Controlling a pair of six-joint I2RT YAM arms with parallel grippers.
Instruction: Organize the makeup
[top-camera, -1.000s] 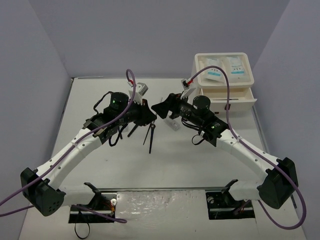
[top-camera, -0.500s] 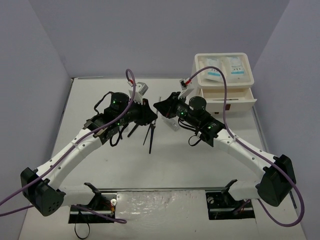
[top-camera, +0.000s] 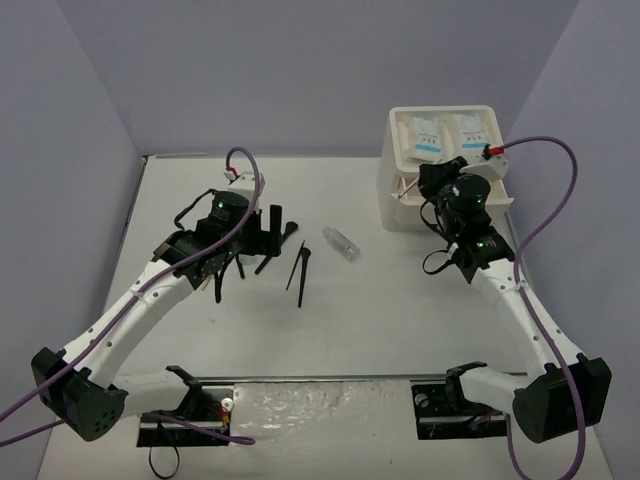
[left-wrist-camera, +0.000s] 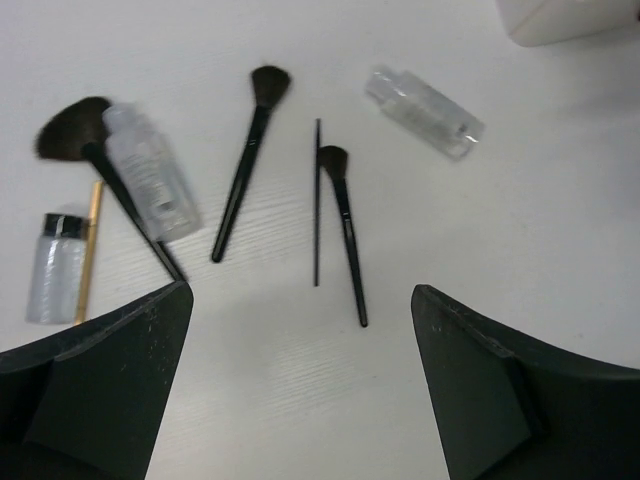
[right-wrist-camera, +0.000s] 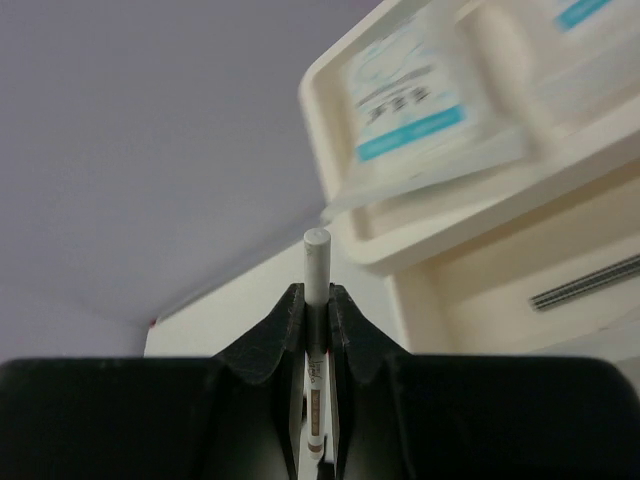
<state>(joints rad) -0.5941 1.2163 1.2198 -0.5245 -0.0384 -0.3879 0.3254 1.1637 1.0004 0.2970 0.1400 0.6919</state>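
The right pincer (right-wrist-camera: 316, 300) is closed narrow on a thin pale stick (right-wrist-camera: 317, 250). The stick stands upright between the two black fingers (right-wrist-camera: 285, 320), with its blunt grey-white tip projecting above them. This pincer is positioned at the left front of the large white plastic box (top-camera: 400, 215), at drawer level. Two flat white sachets with blue print (top-camera: 425, 135) lie side by side in the open top tray of the box. The left pincer (left-wrist-camera: 300, 292) stands wide open and holds nothing. It is positioned over the white table (top-camera: 400, 300), well to the left of the box, and its fingers are clear of every item. The fingertips do not touch the table surface. The remaining makeup lies loose on the table to the left of the box. A clear plastic vial (left-wrist-camera: 425, 110) lies on its side nearest the box. Farther from the box lie a short black brush (left-wrist-camera: 345, 235), a thin black rod (left-wrist-camera: 317, 200) just beside it, and a longer black round-headed brush (left-wrist-camera: 245, 165). Beyond these, a second clear vial (left-wrist-camera: 150, 170) lies across the handle of a black fan brush (left-wrist-camera: 70, 125). A small black-capped clear vial (left-wrist-camera: 55, 265) and a thin golden-brown stick (left-wrist-camera: 90, 250) lie side by side farthest from the box.
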